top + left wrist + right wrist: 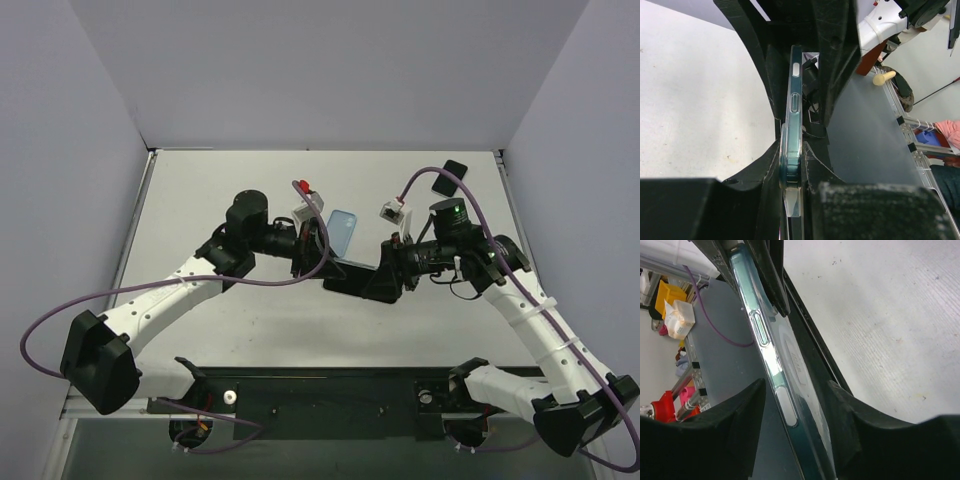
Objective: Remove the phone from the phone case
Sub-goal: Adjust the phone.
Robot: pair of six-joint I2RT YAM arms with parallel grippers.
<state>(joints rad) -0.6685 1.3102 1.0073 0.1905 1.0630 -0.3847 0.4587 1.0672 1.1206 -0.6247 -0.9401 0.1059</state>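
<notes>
Cannot see phone [792, 125] near end, buried in left gripper [792, 197]. Looks teal, edge-on, wrapped in clear case [790, 365], side buttons showing. Hangs above table [220, 190] centre. Pinched by left gripper; flanked by right gripper [795, 435], jaws apart, gap on one side. Reach inward, wrists facing.

place: robot lab test cell, pretty sure | why: left arm [170, 298] and right arm [545, 330] bolted to a plain white table [250, 190], boxed in by blank grey panels [330, 70] | also: purple cable [24, 345] looping loose, yellow box [667, 292] and metal framing [920, 160] off to the side
</notes>
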